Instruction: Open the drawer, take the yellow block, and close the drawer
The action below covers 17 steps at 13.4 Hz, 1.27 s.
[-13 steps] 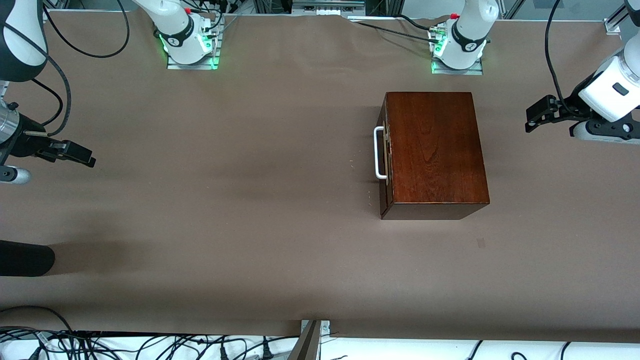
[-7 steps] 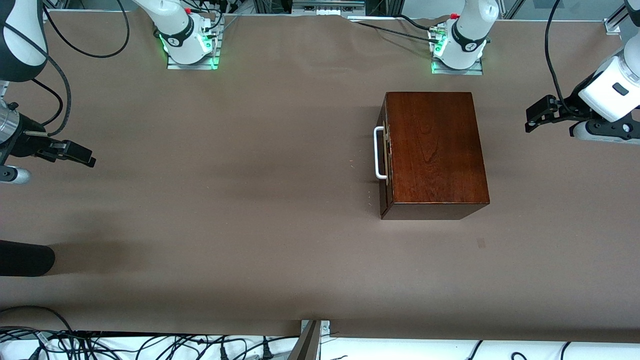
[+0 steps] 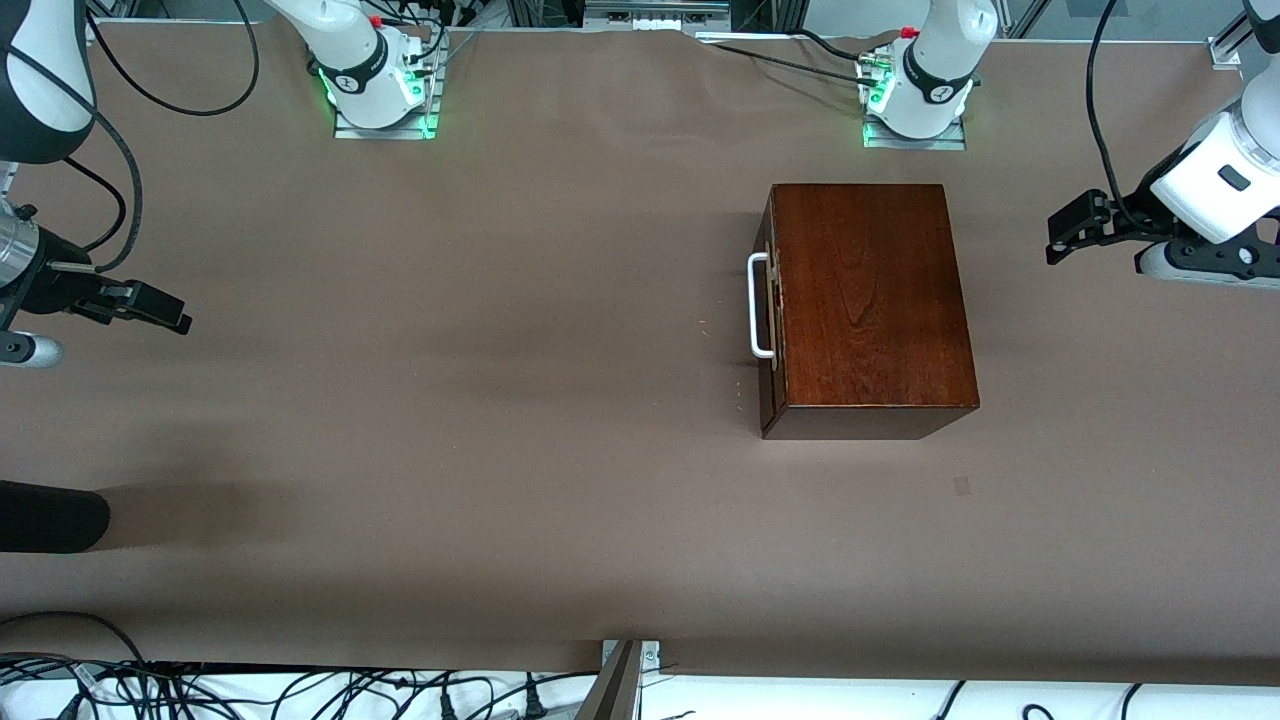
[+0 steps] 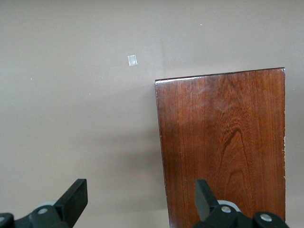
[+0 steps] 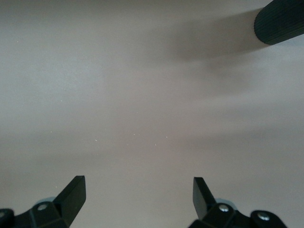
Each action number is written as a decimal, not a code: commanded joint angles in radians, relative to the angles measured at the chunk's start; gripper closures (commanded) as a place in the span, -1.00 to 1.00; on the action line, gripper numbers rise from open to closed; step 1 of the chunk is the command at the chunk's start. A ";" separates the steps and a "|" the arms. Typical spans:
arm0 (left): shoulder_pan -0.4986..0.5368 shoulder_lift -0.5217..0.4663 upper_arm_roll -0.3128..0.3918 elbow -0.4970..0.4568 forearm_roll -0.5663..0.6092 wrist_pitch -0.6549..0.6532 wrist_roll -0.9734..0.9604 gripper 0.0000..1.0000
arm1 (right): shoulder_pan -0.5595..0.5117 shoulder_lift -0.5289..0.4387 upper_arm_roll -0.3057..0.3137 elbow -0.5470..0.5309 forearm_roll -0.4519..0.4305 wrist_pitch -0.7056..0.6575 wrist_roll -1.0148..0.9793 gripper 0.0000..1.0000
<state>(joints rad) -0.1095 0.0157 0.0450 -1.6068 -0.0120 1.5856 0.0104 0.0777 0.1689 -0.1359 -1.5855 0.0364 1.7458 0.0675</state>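
The glossy mahogany box (image 3: 870, 295) stands on the table near the left arm's base. Its drawer (image 3: 770, 330) is pushed fully in, and the front with the white loop handle (image 3: 755, 305) faces the right arm's end of the table. The yellow block is hidden. My left gripper (image 3: 1062, 235) hangs open in the air toward the left arm's end, beside the box. In the left wrist view the box top (image 4: 228, 142) lies under one of the left gripper's (image 4: 141, 197) fingers. My right gripper (image 3: 150, 305) is open over bare table at the right arm's end, with nothing between the right gripper's (image 5: 139, 194) fingers.
A black cylinder (image 3: 50, 515) pokes in over the table edge at the right arm's end, also seen as the black cylinder (image 5: 280, 21) in the right wrist view. A small pale mark (image 3: 961, 486) lies on the brown cover nearer the front camera than the box.
The left arm's wrist has shifted very slightly toward the box. The right arm and the box have not moved.
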 commanded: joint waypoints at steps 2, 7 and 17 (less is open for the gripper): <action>-0.002 0.035 -0.037 0.043 0.015 -0.013 -0.033 -1.00 | -0.004 0.000 -0.002 0.006 0.020 -0.009 -0.018 -1.00; -0.056 0.075 -0.045 0.099 0.020 -0.016 -0.041 -1.00 | -0.004 0.001 -0.002 0.006 0.020 -0.009 -0.018 -1.00; -0.315 0.269 -0.183 0.171 0.065 0.091 -0.422 -1.00 | -0.003 0.004 -0.002 0.006 0.020 -0.009 -0.018 -1.00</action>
<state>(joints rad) -0.4109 0.2218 -0.0796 -1.4779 -0.0008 1.6540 -0.3062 0.0777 0.1730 -0.1359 -1.5859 0.0364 1.7457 0.0672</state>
